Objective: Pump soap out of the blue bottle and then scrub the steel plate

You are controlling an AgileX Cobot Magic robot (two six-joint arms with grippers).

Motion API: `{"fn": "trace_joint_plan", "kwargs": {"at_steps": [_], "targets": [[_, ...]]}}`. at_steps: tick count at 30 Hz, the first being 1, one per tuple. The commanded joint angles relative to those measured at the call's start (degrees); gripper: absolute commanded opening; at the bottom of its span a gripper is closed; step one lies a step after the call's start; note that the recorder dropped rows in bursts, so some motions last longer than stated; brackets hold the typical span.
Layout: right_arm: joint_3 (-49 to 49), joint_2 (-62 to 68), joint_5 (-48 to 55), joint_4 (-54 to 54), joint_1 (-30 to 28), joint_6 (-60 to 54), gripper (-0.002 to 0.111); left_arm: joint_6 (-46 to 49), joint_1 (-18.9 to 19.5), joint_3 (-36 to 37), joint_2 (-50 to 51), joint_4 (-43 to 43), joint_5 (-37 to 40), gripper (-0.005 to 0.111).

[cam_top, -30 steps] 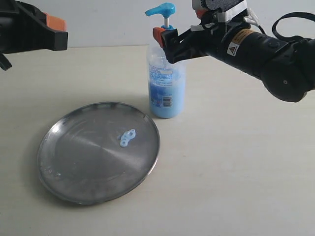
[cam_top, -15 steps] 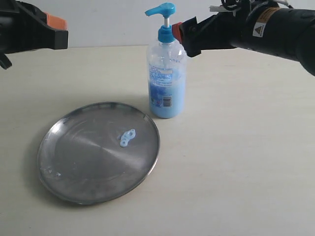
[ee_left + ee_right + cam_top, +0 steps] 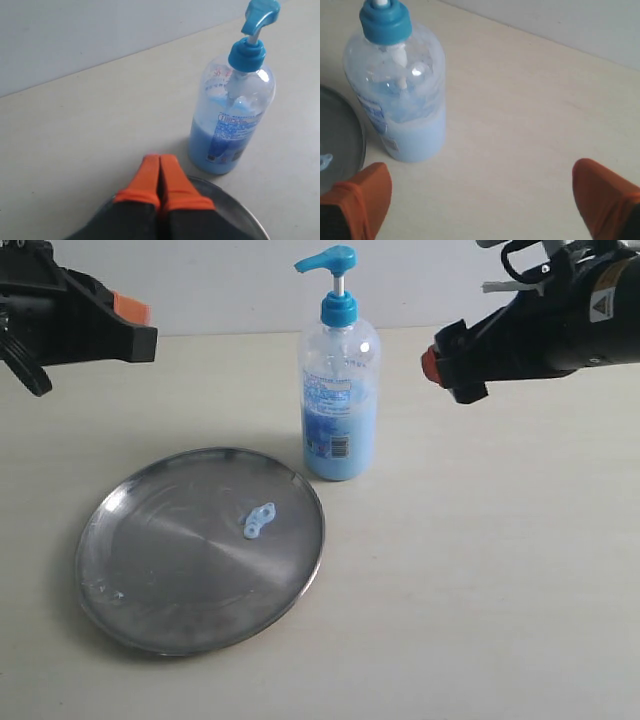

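Note:
The blue bottle stands upright on the table just behind the steel plate, its pump head up. A small pale blue blob of soap lies on the plate, right of its middle. My right gripper hovers to the right of the bottle, apart from it. In the right wrist view this gripper is wide open and empty, with the bottle and the plate's edge off to one side. My left gripper is shut and empty, high over the table, well away from the bottle. In the exterior view it hangs at far left.
The pale table extends to the right and front of the plate. A light wall runs along the back.
My right gripper has drawn back from the bottle's pump head, moving right and a little lower. The left gripper has edged slightly to the right. Bottle, plate and soap have stayed put.

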Motion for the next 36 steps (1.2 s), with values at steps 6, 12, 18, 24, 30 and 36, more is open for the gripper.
{"fn": "trace_joint_plan", "kwargs": {"at_steps": [6,12,18,24,30,36], "targets": [[0.3,-8.5,13.8,0.0,-0.2,-2.1,0.085,0.0,-0.3,0.1,0.4,-0.4,-1.8,0.001],[0.3,-14.3,18.7,0.0,-0.2,-2.1,0.081,0.0,-0.3,0.1,0.4,-0.4,-1.5,0.001],[0.3,-20.6,21.6,0.4,-0.2,-2.1,0.077,0.0,-0.3,0.1,0.4,-0.4,-0.8,0.001],[0.3,-27.6,23.5,0.9,-0.2,-2.1,0.063,0.0,-0.3,0.3,1.1,-3.3,0.0,0.001],[0.3,-34.7,23.5,2.8,-0.2,-2.1,0.040,0.0,-0.3,0.3,3.0,-3.4,1.1,0.001],[3.0,-41.5,23.1,3.3,-0.2,-2.1,0.022,0.0,-0.4,0.3,6.5,-4.8,1.5,0.001]]}}
